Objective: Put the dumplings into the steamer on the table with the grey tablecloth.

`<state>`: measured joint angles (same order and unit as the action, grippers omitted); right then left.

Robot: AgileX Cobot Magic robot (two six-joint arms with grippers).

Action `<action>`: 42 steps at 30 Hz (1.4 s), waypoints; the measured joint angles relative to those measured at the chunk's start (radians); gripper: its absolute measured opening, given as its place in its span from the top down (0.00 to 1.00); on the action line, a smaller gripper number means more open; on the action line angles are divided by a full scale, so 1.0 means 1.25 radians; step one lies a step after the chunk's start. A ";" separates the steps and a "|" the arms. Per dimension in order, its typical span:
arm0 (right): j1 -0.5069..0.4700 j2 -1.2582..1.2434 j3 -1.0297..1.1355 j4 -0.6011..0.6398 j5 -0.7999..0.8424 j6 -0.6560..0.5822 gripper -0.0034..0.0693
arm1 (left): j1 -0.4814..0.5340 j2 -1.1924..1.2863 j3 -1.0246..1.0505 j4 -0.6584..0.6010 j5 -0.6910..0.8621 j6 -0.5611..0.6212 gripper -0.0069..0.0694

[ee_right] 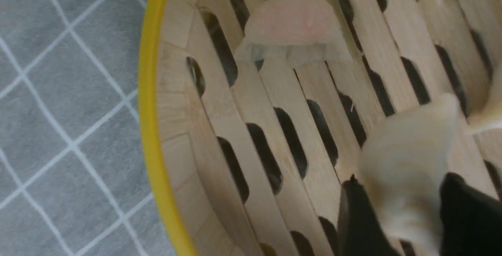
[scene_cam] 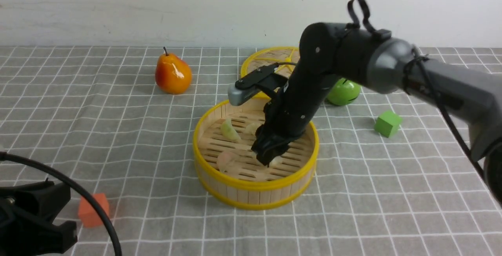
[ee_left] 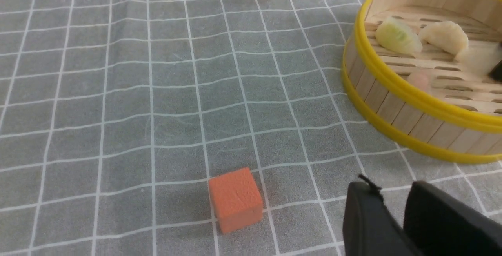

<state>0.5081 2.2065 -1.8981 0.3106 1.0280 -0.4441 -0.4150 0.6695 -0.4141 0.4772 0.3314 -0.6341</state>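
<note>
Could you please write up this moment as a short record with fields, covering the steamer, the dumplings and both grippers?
Steamer: uncovered, mid-table on the grey tablecloth; lid behind it.
Lying in steamer: greenish dumpling, pinkish dumpling, cream dumpling.
Fourth dumpling: cream, between the right gripper fingers, low inside the steamer; gripped or released, cannot tell.
Left gripper: away from the steamer, fingers slightly apart, empty.
Outside steamer: pear, green apple, green cube, orange cube.
</note>
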 joint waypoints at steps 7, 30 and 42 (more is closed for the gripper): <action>0.007 -0.017 -0.058 -0.041 0.039 0.116 0.24 | 0.000 0.000 0.000 -0.027 0.003 -0.001 0.70; -0.006 -1.052 0.683 -0.336 -0.401 0.265 0.98 | 0.000 0.000 0.000 -0.027 0.007 -0.001 0.68; -0.006 -1.322 1.442 -0.321 -1.161 0.392 0.97 | 0.000 0.000 0.000 -0.027 0.007 -0.001 0.67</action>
<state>0.5002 0.5536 -0.0956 -0.0910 -0.4234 0.0455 -0.4150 0.6695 -0.4141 0.4432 0.3397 -0.6348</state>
